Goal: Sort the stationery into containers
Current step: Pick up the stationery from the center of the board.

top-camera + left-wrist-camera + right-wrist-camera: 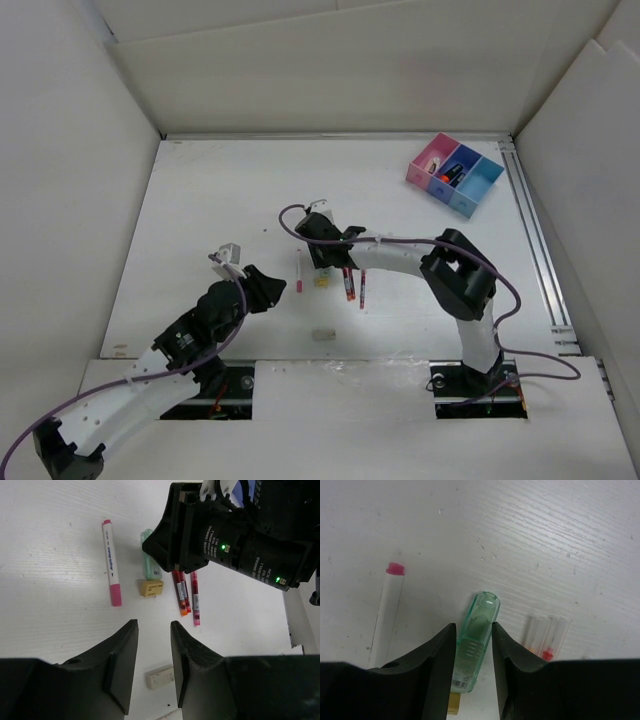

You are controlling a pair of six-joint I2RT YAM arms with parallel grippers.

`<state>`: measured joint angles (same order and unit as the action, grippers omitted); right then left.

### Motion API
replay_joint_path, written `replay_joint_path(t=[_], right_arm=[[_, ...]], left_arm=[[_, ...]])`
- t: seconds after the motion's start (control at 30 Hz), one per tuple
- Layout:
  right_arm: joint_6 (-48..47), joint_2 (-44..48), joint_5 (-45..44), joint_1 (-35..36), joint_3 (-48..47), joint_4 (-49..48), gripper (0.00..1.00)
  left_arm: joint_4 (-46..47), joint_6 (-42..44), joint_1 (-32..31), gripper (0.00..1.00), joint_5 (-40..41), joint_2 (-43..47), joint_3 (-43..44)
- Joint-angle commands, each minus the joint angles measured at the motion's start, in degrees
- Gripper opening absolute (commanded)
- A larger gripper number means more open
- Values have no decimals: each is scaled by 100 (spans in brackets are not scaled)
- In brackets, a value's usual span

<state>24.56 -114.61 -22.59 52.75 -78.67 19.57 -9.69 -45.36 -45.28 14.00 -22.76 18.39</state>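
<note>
My right gripper is down on the table with its jaws part open round a green translucent case that lies flat; in the top view it is at mid-table. A yellowish eraser lies just in front of the case. A white pen with pink cap lies to its left and thin red pens to its right. My left gripper is open and empty, hovering to the left of and behind a beige eraser. The pink, dark blue and light blue tray stands far right.
The tray's dark blue bin holds orange- and black-capped markers. The right arm's black wrist fills the area just beyond the left gripper. White walls enclose the table, and a metal rail runs along its right side.
</note>
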Motion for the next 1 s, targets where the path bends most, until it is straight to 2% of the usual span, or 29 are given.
replay_joint_path(t=[0.0, 0.5, 0.6, 0.77, 0.87, 0.9, 0.97], right_arm=[[172, -149, -316, 33, -332, 108, 40], [295, -264, -184, 33, -262, -112, 39], [356, -264, -184, 33, -202, -112, 47], [357, -202, -132, 33, -139, -182, 45], [357, -255, -79, 33, -192, -182, 34], [357, -255, -79, 33, -192, -182, 24], [305, -141, -79, 33, -192, -243, 24]], left_arm=[[-6, -60, -25, 29, 94, -79, -46], [222, -60, -25, 29, -11, -185, -152], [82, -60, -25, 29, -11, -114, -99], [82, -8, -25, 29, -11, 9, -99], [82, -8, -25, 29, -11, -61, -47], [82, -8, -25, 29, -11, -114, -46], [134, -8, -25, 29, -11, -114, -46]])
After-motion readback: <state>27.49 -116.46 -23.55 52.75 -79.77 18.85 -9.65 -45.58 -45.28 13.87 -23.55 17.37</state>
